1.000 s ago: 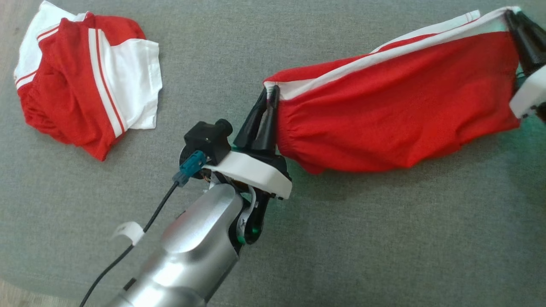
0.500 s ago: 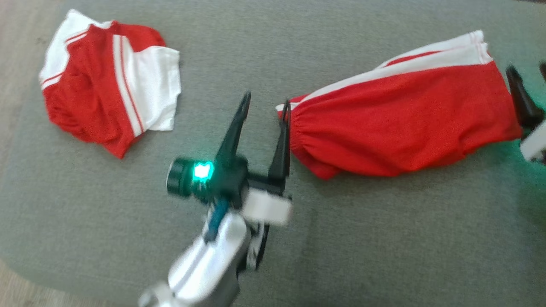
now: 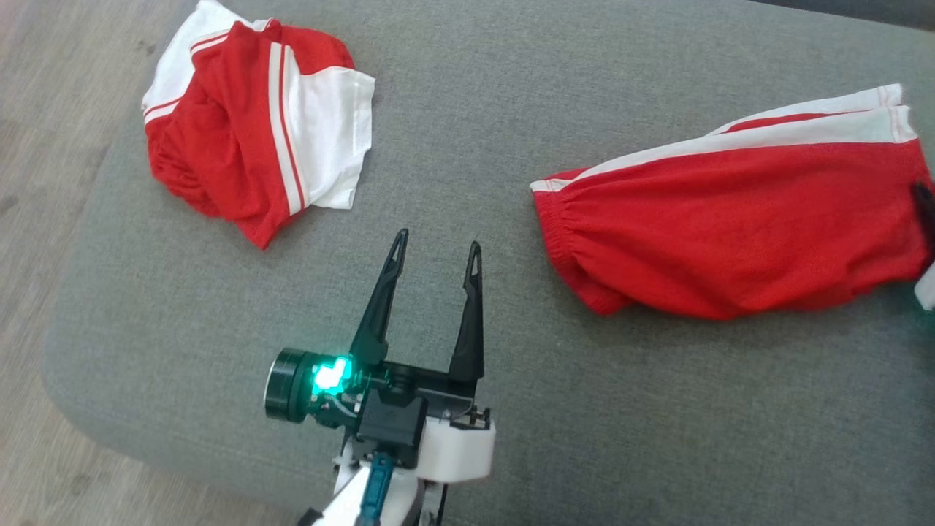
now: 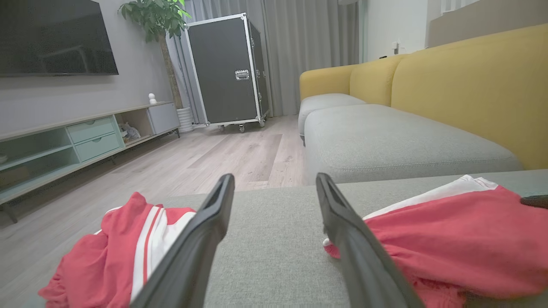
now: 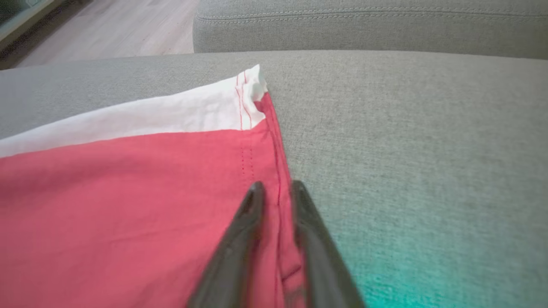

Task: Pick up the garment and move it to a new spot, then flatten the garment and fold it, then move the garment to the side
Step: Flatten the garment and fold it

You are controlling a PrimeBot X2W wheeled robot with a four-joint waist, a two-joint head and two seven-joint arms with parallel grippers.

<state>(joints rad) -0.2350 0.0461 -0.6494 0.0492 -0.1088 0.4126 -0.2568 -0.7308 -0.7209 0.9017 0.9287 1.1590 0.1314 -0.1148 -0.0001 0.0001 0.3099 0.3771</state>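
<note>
A: What is lying around the work?

B: A grey sofa cushion (image 3: 467, 95) is carrying everything. A crumpled red-and-white garment (image 3: 241, 139) is lying at its far left corner. It is well apart from the red shorts (image 3: 730, 226), which are lying folded in half lengthwise toward the right. Their white side stripe is running along the far edge and the elastic waistband is pointing left.

A: Is anything standing in the way?

B: Bare cushion is lying between the two pieces. Past the cushion, the left wrist view is showing a wooden floor (image 4: 239, 154) and a black flight case (image 4: 227, 68) on castors. A potted plant (image 4: 156, 17) is standing beside the case. A television (image 4: 55, 36) is hanging on the wall above a low media console (image 4: 85, 132), and yellow backrests (image 4: 466, 85) are running along the right.

A: Any containers?

B: The console is showing two shut drawers and an open compartment. Something small is sitting inside it, too blurred to name.

A: And the end effectors?

B: The left end effector (image 3: 437, 241) is hovering over bare cushion between the garments. Its fingers are spreading wide, released and touching neither piece, and a green light (image 3: 329, 372) is glowing at its wrist. The right end effector (image 5: 277, 185) is sitting at the shorts' leg hem. Its fingers are standing a narrow gap apart, with the hem's edge running between them. I cannot tell whether it is pinching the cloth or merely straddling it.
</note>
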